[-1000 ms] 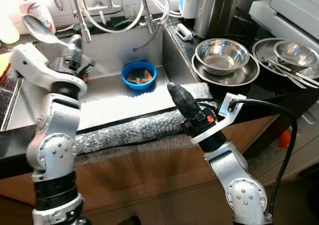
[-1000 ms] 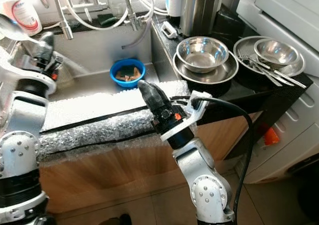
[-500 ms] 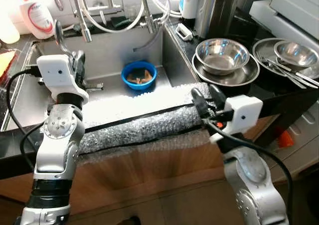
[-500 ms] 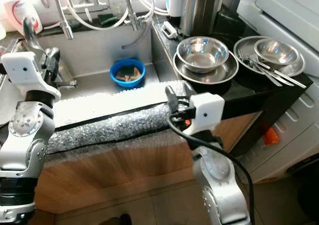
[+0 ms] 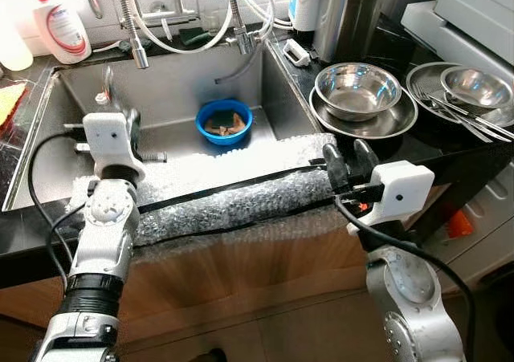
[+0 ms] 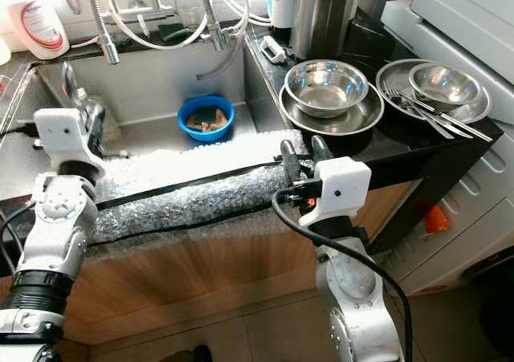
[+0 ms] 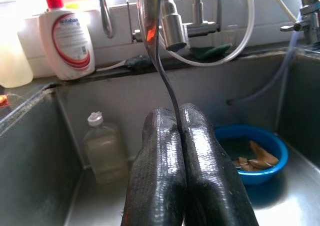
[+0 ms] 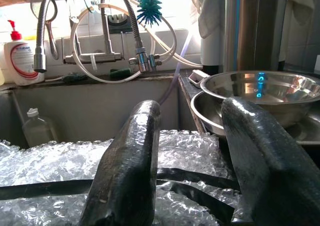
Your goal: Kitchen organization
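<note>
My left gripper (image 5: 128,123) hangs over the front left of the sink (image 5: 169,89), shut on the thin handle of a metal spoon (image 5: 106,81). The spoon (image 7: 152,15) stands upright, bowl end up, above the two fingers (image 7: 200,156), which are pressed together. A blue bowl (image 5: 224,121) with brownish sponge pieces sits on the sink floor to its right. My right gripper (image 5: 345,155) is open above the right end of the bubble wrap (image 5: 225,193) on the counter's front edge. Nothing is between its fingers (image 8: 131,156).
Two stacked steel bowls (image 5: 357,87) stand on the black counter right of the sink. Further right is a plate (image 5: 426,73) holding a bowl and cutlery. Taps and hoses (image 5: 185,25) crowd the sink's back. A soap bottle (image 5: 63,25) stands back left. A plastic bottle (image 7: 102,148) stands in the sink.
My left gripper has come almost straight down with the spoon, staying over the sink's left. The right gripper has turned, shifted right along the bubble wrap and parted its fingers.
</note>
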Available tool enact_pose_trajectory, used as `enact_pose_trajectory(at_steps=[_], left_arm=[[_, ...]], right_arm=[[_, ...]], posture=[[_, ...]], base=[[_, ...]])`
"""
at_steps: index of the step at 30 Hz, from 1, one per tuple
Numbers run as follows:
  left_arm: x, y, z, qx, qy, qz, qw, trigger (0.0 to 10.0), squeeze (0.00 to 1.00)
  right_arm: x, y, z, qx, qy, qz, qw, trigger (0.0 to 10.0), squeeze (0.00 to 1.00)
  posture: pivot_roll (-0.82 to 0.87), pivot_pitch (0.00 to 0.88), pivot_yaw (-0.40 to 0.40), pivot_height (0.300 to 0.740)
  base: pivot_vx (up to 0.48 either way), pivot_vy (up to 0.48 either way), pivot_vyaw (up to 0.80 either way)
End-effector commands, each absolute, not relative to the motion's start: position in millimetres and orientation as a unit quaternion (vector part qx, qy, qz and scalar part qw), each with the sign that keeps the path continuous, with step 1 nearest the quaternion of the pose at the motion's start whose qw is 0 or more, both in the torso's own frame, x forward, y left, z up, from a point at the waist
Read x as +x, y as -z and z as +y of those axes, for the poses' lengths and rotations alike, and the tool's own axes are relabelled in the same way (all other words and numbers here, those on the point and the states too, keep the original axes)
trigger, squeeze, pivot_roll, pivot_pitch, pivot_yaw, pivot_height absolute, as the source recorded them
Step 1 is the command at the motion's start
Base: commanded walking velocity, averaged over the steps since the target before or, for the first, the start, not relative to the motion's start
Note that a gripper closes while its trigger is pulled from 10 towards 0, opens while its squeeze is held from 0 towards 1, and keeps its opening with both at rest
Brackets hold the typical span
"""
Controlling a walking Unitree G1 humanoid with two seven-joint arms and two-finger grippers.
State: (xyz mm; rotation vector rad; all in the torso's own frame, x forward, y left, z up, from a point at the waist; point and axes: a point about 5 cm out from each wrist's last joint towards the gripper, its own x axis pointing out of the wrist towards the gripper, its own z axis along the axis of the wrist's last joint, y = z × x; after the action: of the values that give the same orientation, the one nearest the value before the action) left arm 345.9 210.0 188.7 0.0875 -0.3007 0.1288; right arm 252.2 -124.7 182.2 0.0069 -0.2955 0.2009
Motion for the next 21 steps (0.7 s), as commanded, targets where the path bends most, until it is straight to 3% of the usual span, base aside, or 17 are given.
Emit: enact_pose_trajectory(at_steps=[1, 7, 8, 9, 21], left_arm=[[346.9, -187.2, 216.7, 0.046, -0.072, -0.147, 0.985, 10.0, 0.00], [351.9, -185.9, 222.2, 0.030, -0.081, -0.146, 0.985, 10.0, 0.00], [352.2, -184.6, 222.7, 0.029, -0.081, -0.145, 0.986, 10.0, 0.62], [352.2, -184.2, 222.7, 0.027, -0.082, -0.146, 0.986, 10.0, 1.00], [352.4, -184.6, 214.4, 0.024, -0.063, -0.159, 0.985, 10.0, 1.00]], right_arm=[[249.0, -182.1, -122.8, 0.004, -0.101, -0.149, 0.984, 10.0, 0.00], [248.6, -180.6, -122.6, 0.008, -0.097, -0.146, 0.985, 10.0, 0.00], [249.1, -180.5, -122.1, 0.008, -0.098, -0.145, 0.985, 10.0, 0.00], [249.5, -180.5, -122.0, 0.008, -0.098, -0.145, 0.985, 10.0, 0.00], [252.6, -179.0, -120.5, 0.015, -0.098, -0.140, 0.985, 10.0, 0.00]], posture=[[-0.08, 0.118, 0.052, 0.740], [-0.08, 0.116, 0.050, 0.740], [-0.08, 0.116, 0.050, 0.740], [-0.08, 0.114, 0.048, 0.740], [-0.08, 0.102, 0.046, 0.740]], base=[[0.000, 0.000, 0.00], [0.000, 0.000, 0.00], [0.000, 0.000, 0.00], [0.000, 0.000, 0.00], [0.000, 0.000, 0.00]])
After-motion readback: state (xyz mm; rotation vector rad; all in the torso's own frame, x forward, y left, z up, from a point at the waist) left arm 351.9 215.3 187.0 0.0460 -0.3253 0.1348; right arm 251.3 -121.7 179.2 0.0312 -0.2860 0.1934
